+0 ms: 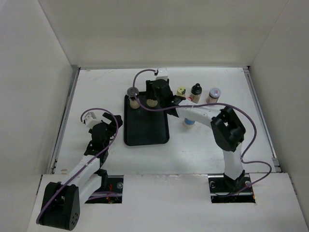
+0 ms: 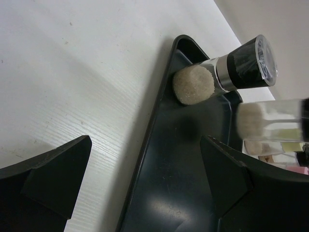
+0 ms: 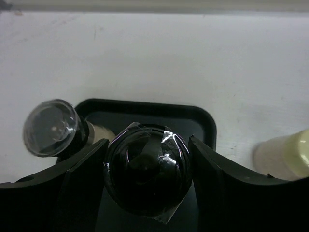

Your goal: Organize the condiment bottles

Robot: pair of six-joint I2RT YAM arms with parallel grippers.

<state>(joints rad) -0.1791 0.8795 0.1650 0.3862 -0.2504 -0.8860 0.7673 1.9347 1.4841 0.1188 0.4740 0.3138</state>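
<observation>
1. Top external: the right end effector [image 1: 158, 94] holds the black-capped jar [image 1: 152, 102] over the far end of the tray [image 1: 146, 133]. It is beside the corner jar [image 1: 133, 93]. The yellow-capped jar [image 1: 181, 91] waits on the surface [image 1: 96, 87].
2. Left wrist: the left end effector [image 2: 145, 145] sits low by the tray's edge, fingers apart and empty. It is best kept clear.
3. Right wrist: the fingers are clamped on the cap. Lower straight down and release only once the base sits flat, which I cannot tell yet. Avoid nudging the neighbour.

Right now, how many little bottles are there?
7 bottles: two at the black tray, three lined up right of it, two half hidden under the right arm. More may be hidden.
</observation>
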